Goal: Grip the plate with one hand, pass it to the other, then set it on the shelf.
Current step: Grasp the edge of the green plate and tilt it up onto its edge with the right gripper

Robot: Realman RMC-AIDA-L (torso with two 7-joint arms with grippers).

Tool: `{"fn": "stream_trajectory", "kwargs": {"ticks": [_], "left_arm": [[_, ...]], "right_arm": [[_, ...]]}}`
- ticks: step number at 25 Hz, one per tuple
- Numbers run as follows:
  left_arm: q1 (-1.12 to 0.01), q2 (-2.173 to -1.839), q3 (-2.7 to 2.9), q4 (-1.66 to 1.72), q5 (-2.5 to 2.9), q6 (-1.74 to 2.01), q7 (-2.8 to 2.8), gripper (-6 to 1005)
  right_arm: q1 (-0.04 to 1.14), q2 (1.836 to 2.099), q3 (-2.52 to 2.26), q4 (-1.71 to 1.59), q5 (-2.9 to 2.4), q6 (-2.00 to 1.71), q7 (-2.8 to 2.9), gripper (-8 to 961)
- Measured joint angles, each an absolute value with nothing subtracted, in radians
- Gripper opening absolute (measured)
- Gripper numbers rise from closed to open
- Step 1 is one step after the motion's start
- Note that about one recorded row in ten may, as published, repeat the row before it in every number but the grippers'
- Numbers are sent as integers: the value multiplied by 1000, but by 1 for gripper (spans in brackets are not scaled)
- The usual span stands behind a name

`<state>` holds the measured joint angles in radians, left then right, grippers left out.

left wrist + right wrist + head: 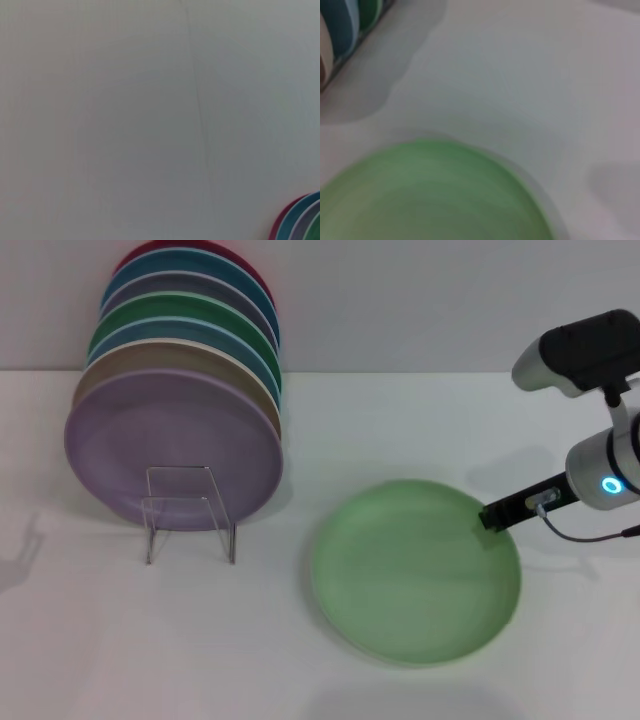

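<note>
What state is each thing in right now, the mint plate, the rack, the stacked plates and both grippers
Mint-green plate: lying flat on the table, not lifted.
Right gripper: at the plate's far right rim; grip not discernible.
Left gripper: out of view.
Clear rack: upright, front loop unfilled.
Stacked plates: standing on edge in a row behind the loop, lilac one in front.

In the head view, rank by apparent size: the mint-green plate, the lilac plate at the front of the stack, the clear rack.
1-2. Mint-green plate and lilac plate: look alike, not ranked; the lilac one stands farther back.
3. Clear rack: clearly smallest.
</note>
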<state>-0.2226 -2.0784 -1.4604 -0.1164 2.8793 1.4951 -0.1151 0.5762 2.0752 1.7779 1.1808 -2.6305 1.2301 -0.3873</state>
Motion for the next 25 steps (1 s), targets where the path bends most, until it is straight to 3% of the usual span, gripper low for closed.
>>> {"fn": "stream_trajectory", "kwargs": {"ticks": [14,25], "left_arm": [[-217,-2078,-1458,-118,2879,1507,-115,829],[-206,-2075,-1363,-121,2879,1662,-118,828]], "right_arm": [[524,2077,1791,1314,-2514,1220,-469,17],[351,2077,1819,1486,-2222,1157,-710,22]]}}
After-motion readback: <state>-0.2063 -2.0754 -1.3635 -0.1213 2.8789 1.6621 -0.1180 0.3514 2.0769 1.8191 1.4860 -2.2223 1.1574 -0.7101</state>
